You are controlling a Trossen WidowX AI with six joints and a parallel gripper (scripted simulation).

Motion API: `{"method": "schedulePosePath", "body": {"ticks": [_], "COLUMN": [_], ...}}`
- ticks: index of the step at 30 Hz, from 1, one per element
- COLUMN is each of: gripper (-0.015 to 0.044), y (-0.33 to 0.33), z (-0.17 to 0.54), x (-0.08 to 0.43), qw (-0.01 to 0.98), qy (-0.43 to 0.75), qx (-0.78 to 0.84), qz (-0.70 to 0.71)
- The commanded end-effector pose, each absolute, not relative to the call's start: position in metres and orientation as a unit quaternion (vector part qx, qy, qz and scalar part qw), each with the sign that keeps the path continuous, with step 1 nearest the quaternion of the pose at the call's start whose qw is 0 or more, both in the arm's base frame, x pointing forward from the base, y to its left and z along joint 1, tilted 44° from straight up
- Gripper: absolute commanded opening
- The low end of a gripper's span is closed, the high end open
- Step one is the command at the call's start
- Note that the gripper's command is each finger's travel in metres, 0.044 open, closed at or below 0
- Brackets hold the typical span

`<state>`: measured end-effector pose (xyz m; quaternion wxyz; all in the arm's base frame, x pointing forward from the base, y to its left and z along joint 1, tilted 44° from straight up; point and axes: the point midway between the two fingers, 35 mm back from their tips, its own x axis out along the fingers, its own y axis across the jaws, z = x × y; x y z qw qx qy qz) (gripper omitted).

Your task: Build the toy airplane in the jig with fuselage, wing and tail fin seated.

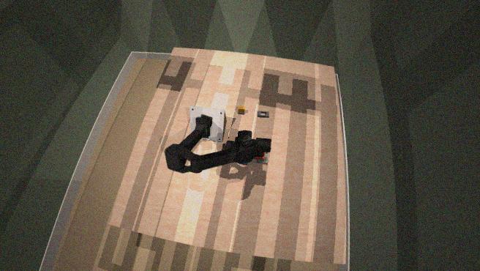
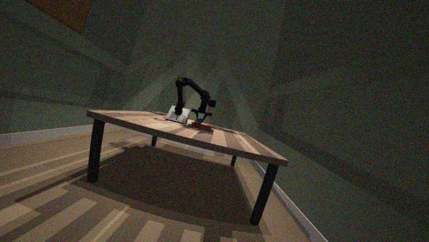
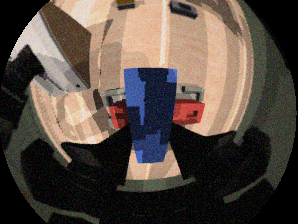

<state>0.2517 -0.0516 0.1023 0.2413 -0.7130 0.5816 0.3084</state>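
My gripper is shut on the blue wing. The wing runs lengthwise between the fingers in the wrist view and crosses over the middle of the red fuselage. The fuselage lies in the grey cradle, with its two ends showing on either side of the wing. The wing hides the fuselage's middle and its socket, so whether the tab is in the socket cannot be told. The orange-yellow tail fin stands apart, toward the back of the table.
A small dark grey holder with an opening lies right of the tail fin in the top view. A white board stands by the arm's base. The arm hides much of the cradle in the top view. Patterned shadows cross the table.
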Motion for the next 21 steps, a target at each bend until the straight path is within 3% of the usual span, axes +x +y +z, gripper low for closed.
{"method": "schedulePosePath", "body": {"ticks": [1, 6, 21], "gripper": [0.0162, 0.0031, 0.0425], "y": [-0.0515, -0.0515, -0.0515], "z": [0.1026, 0.1026, 0.1026], "x": [0.2519, 0.2519, 0.2519], "qw": [0.242, 0.242, 0.242], "qy": [0.582, 0.582, 0.582], "qx": [-0.713, -0.713, -0.713], "qz": [0.308, 0.308, 0.308]}}
